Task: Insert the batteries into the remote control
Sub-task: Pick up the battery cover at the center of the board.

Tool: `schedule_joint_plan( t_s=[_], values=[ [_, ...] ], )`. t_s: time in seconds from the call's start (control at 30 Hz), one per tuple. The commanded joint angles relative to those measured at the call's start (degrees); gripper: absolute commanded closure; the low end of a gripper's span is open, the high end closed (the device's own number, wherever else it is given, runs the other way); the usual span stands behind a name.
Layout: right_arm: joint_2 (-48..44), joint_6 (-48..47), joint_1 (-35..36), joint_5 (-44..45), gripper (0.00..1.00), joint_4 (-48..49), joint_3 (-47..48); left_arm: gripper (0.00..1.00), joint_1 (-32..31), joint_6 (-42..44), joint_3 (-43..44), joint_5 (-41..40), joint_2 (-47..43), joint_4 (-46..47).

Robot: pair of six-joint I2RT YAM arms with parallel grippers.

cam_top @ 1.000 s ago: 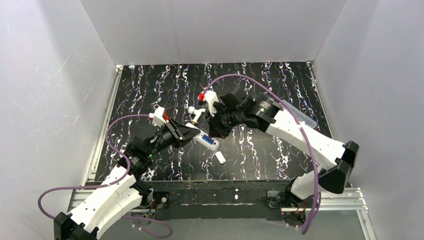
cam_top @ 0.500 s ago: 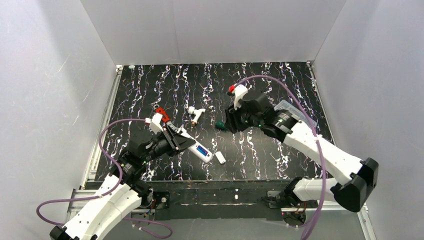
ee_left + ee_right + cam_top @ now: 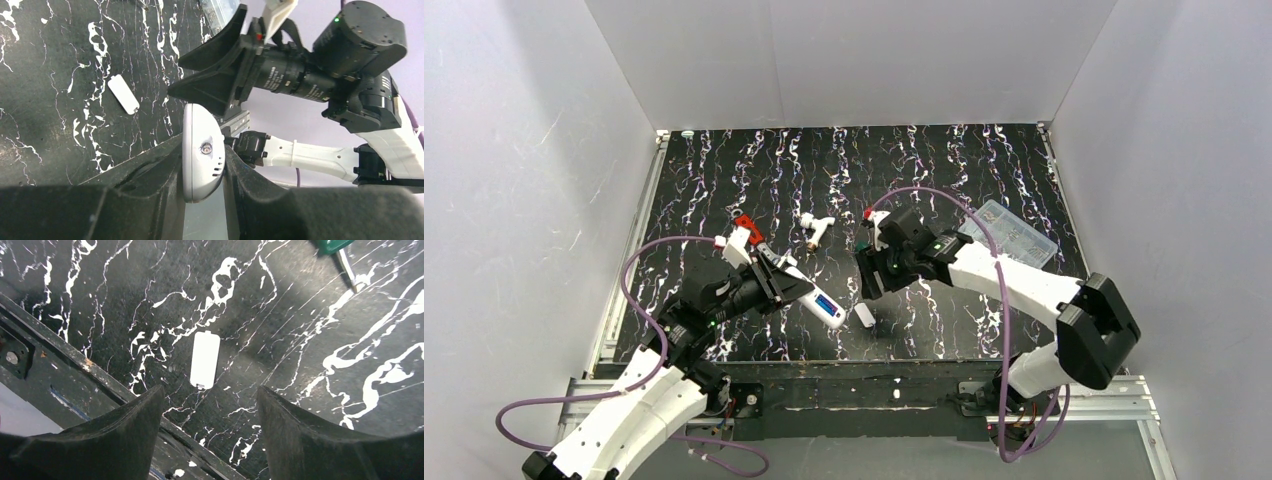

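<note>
Two claws work over one black marbled counter (image 3: 724, 180).

1. Left claw (image 3: 792, 284): clamped on the remote control (image 3: 202, 150) by its long sides, holding it clear of the counter at about 7 o'clock of centre. The recess faces up, apparently so that the bay is open to the other arm.

2. Batteries (image 3: 827, 303): a blue patch shows in the remote's recess. Both are probably seated there, though it is too small to be sure.

3. Right claw (image 3: 210, 392): spread wide and holding nothing. It hangs directly above a small white cover plate (image 3: 205, 360), which lies flat on the counter at 3 o'clock of the remote's free end. The position suggests the plate is the next pickup.

4. Green-handled screwdriver (image 3: 332, 246): lies loose at 12 o'clock of the right claw.

5. White pipe fitting (image 3: 814, 230): lies at 12 o'clock of the remote, well apart.

6. Clear plastic box (image 3: 1011, 226): sits on the 3 o'clock side of the counter. It holds small pieces, too small to identify.
</note>
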Motion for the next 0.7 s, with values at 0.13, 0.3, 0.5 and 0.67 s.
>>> schedule_joint_plan(
  t_s=[0.13, 0.3, 0.5, 0.67],
  values=[
    [6.39, 6.05, 7.22, 7.66, 0.23, 0.85, 0.63, 1.00, -0.09, 0.85, 2.83, 1.70, 0.74, 1.00],
    [8.90, 8.84, 9.50, 12.05, 0.23, -0.47, 0.80, 1.00, -0.10, 0.84, 3.13, 1.87, 1.30, 0.91],
    [9.91, 9.44, 10.38, 12.20, 0.25, -0.15, -0.76, 1.00, -0.09, 0.71, 3.01, 1.65, 1.22, 0.65],
    [10.96, 8.31, 10.89, 9.75, 0.31, 0.65, -0.56, 1.00, -0.14, 0.67, 3.07, 1.83, 1.45, 0.78]
  ],
)
